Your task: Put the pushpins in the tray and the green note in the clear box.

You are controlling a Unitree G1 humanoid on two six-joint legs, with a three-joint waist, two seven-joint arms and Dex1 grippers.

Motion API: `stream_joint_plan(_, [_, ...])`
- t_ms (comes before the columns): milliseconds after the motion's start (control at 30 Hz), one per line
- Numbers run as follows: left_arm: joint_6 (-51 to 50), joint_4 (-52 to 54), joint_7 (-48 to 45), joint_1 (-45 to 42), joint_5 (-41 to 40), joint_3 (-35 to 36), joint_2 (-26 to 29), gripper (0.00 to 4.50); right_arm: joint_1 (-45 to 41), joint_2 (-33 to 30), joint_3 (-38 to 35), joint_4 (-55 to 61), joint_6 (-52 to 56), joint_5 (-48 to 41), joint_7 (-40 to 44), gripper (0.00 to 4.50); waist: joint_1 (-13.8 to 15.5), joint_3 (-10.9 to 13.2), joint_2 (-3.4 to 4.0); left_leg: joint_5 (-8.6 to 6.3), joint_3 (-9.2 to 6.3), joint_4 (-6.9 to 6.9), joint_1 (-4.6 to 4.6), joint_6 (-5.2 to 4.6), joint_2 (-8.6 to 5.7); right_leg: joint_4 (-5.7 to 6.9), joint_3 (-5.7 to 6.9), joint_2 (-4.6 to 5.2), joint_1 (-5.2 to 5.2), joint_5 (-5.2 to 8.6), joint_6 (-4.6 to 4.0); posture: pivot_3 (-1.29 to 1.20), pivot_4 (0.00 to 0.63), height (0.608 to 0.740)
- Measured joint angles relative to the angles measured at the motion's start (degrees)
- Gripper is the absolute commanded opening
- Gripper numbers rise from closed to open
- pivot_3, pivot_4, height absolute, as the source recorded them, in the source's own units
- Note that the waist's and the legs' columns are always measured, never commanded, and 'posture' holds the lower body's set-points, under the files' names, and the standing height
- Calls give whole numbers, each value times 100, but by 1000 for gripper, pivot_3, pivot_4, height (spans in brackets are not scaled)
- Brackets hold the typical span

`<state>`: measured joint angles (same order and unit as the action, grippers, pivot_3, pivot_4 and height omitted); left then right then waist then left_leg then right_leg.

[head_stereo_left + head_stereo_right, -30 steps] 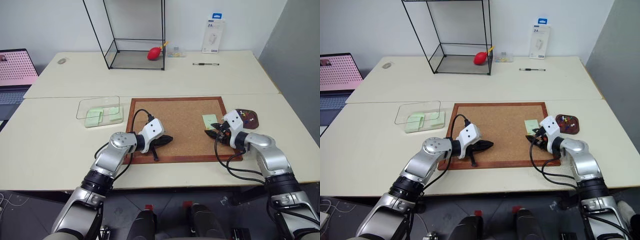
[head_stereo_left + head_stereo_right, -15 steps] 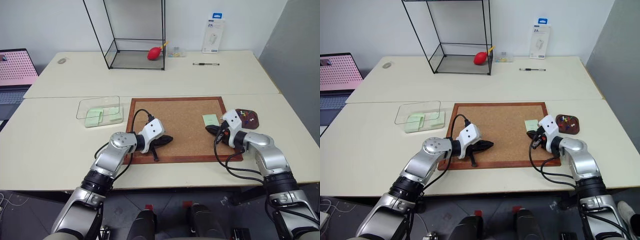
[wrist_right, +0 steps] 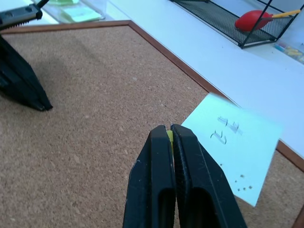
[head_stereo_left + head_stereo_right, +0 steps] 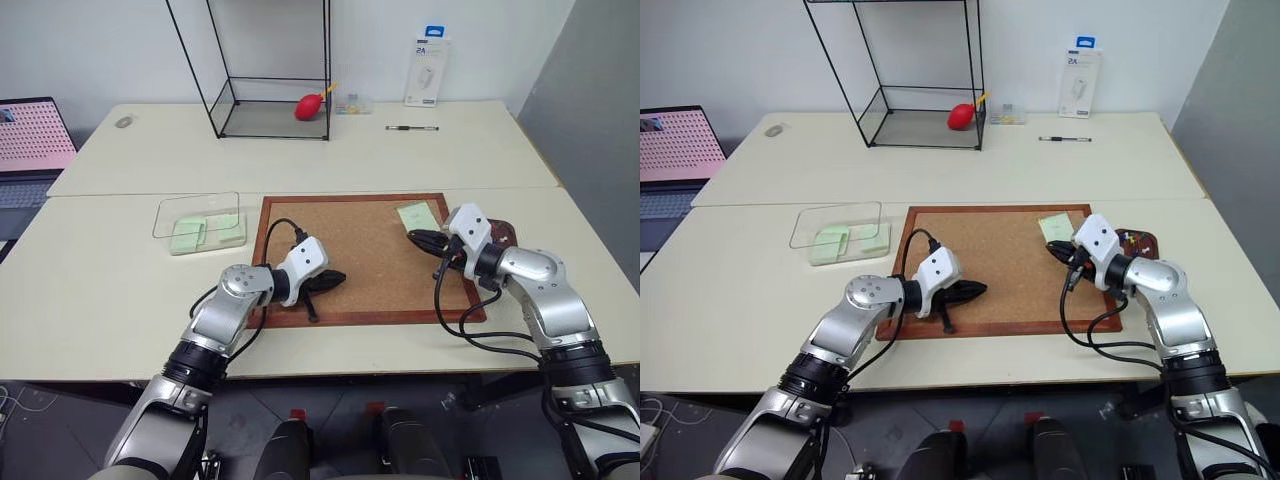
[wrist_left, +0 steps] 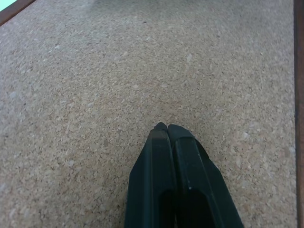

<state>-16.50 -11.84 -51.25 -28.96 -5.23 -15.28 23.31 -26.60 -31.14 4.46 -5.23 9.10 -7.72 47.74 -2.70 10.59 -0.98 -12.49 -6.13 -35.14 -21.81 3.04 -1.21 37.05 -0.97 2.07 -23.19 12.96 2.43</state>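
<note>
While the right gripper [image 4: 413,237] is pinched shut on a tiny yellow speck (judged to be a pushpin [image 3: 169,136] head), the tray [image 4: 1143,240] lies at about 3 o'clock from its tips, partly hidden behind that wrist, so this arm is much the nearer. The green note [image 4: 415,215] is held by its edge in the same tips, lifted off the corkboard [image 4: 370,260]. The left gripper [image 4: 340,277], closed on nothing, is nearer the clear box [image 4: 196,205], off the board at 9 o'clock.
</note>
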Motion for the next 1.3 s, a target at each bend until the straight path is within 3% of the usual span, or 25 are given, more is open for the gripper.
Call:
stream_joint_plan(133, [-186, -37, 312, -31, -144, 258, -255, 469, 12, 2, 152, 56, -140, 109, 56, 0, 19, 5, -8, 0, -4, -4, -8, 0, 0, -1, 3, 0, -3, -1, 2, 0, 150, 740])
stream_joint_plan(233, [-103, -30, 420, -178, -157, 456, -278, 1100, 13, 8, 155, 69, -134, 124, 67, 0, 22, 6, -9, 0, -4, -1, -11, 1, 0, -5, 3, 0, -6, 0, 1, 0, 150, 740])
stream_joint_plan(567, [1319, -226, 500, -512, 227, 436, -222, 3034, 13, 46, 153, 479, 427, -145, 163, 0, 71, 7, -9, 0, -2, 1, -14, 1, -3, -11, 2, 4, -7, 0, 0, 0, 150, 740])
stream_joint_plan(967, [3460, -1679, 434, -1370, 985, 32, -283, 3034, -187, 76, 88, 1381, 2216, -1132, 177, 0, 86, 7, -10, 0, -4, 1, -18, 0, -4, -11, 5, 4, -8, 0, 1, 0, 150, 740])
stream_joint_plan(1300, [4111, -2902, 378, -1951, 1137, -98, -736, 3034, -341, 94, 60, 1674, 2959, -1527, 1, 0, 88, 8, -11, -1, -7, 0, -24, 0, -6, -12, 8, 4, -11, 0, 1, 0, 150, 740])
